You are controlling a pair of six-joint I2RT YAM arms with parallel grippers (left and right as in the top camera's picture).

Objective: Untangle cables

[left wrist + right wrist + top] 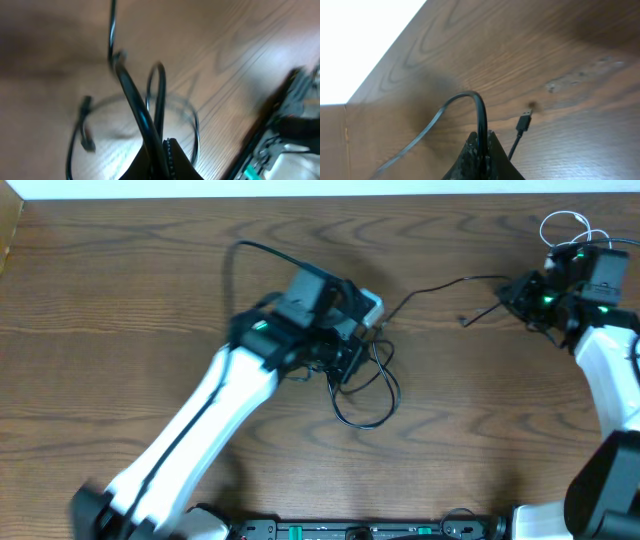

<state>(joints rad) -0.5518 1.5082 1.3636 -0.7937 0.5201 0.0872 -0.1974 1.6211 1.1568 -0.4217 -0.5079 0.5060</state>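
While our left gripper (162,150) clenches the black cable loops (134,100) at the middle of the wooden table (120,300), our right gripper (481,142) pinches a black cable strand (481,117) near its USB plug (524,121), with the white cable (566,220) coiled just behind.

black cables (137,107): blurred | plug (524,121) cable: cut off at bottom edge

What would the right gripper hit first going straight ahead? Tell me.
Probably the bare table: the right gripper, shut on a black cable, points past the USB plug beside it.
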